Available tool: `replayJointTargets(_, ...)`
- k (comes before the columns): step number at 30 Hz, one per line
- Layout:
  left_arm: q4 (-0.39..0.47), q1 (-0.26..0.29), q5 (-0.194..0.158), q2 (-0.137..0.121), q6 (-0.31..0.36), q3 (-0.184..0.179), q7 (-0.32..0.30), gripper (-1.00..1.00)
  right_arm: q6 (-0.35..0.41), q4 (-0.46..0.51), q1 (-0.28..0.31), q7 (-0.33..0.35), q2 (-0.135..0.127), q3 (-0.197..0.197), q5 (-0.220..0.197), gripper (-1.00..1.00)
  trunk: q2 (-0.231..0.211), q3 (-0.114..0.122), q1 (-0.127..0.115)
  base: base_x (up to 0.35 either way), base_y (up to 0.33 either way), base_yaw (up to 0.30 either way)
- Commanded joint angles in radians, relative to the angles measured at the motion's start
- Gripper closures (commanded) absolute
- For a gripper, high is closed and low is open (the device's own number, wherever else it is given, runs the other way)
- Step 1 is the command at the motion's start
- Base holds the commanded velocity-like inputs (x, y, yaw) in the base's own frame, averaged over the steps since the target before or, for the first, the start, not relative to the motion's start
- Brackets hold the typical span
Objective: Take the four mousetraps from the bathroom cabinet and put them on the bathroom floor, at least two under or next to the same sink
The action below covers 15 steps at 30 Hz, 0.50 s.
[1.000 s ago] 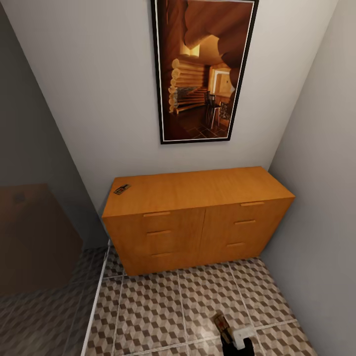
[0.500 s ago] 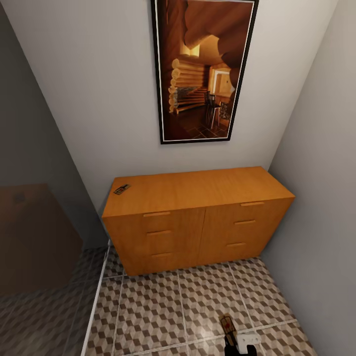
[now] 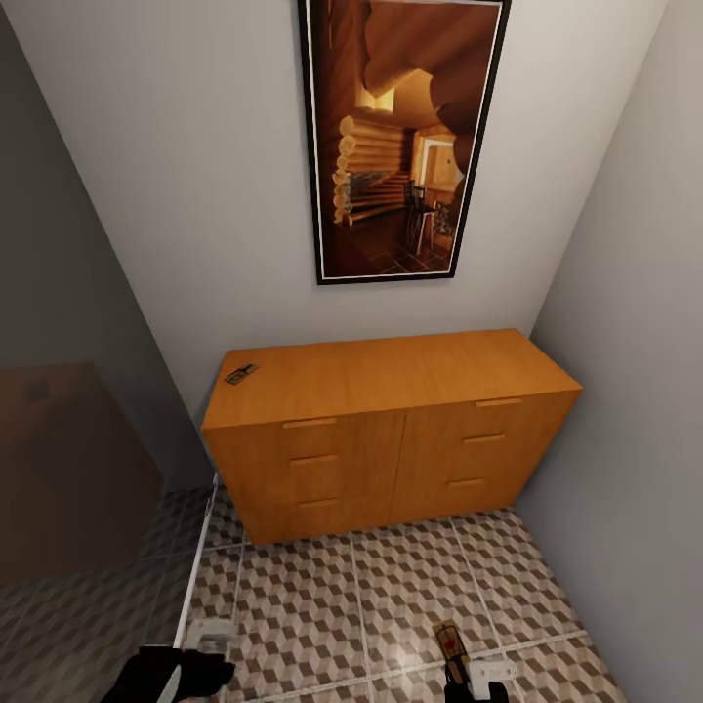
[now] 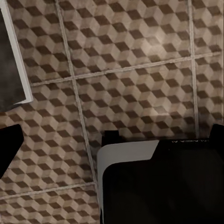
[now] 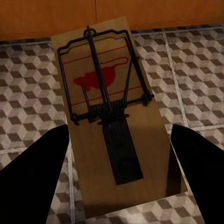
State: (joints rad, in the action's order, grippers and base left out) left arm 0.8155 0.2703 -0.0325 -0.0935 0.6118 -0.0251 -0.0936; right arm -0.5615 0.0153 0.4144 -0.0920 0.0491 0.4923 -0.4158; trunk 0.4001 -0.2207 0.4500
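Mousetrap [image 5: 109,116] between right hand [image 5: 116,186] fingers

A tall framed picture [image 3: 402,137] is hung on the far white wall [image 3: 186,195]; a log interior in warm brown tones is shown inside its black frame. A grey wall [image 3: 635,342] is seen on the right. On the left, a dark translucent panel [image 3: 68,410] is set, edged at floor level by a white strip [image 3: 192,576] running toward the near side.
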Motion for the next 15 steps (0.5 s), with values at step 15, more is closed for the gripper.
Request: replayJointTargets(15,0.479,0.000,0.005,0.000,0.377,0.001,0.000,-1.00,-0.001,0.003,0.000,0.010,-0.010,0.002,0.004,1.00,0.000,0.000,0.000,0.000,0.000,0.000)
